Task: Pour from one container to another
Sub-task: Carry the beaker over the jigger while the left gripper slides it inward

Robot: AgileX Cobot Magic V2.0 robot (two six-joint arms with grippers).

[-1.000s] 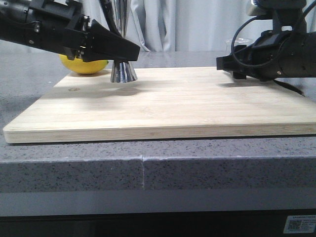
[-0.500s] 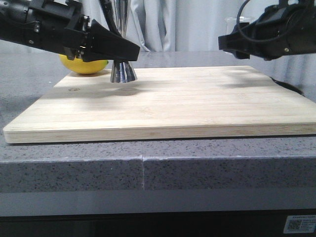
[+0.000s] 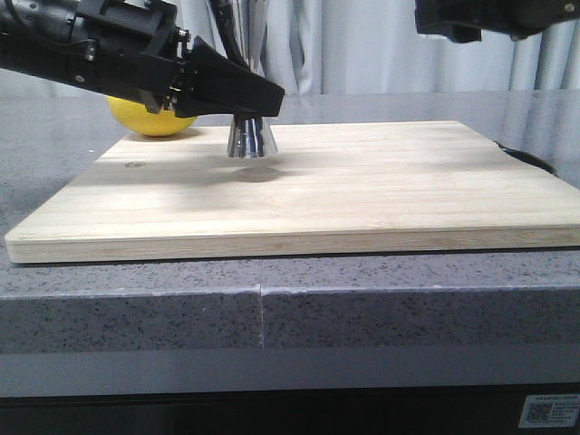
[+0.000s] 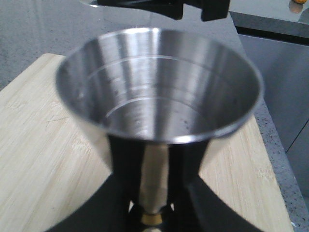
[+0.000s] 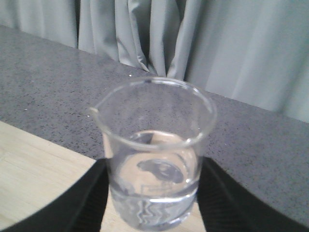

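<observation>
My left claw [image 4: 153, 193] is clamped on the steel jigger [image 4: 159, 87] at its narrow gold-tinted waist, one black finger [image 4: 123, 169] on each side, and the wrist view looks straight into the open upper cone, which appears dry inside. From the front I see that claw [image 3: 258, 95] holding the jigger [image 3: 251, 138] upright with its lower cone lifted just clear of the bamboo cutting board [image 3: 362, 190], a small shadow lying on the wood beneath it. Behind the left arm, a lemon [image 3: 149, 118] sits at the far left corner of the board; whether it rests on the board or on the grey stone worktop [image 3: 136, 299] I cannot tell. My right claw [image 5: 152, 203] is closed around the glass beaker [image 5: 154, 154], dark fingers [image 5: 87, 198] pressed against both sides of its lower wall. The beaker is upright, its pouring lip showing at the rim, with clear liquid in the bottom part. In the front view the right arm [image 3: 489, 16] is high at the top edge, well apart from the jigger, and the beaker itself is out of sight there.
</observation>
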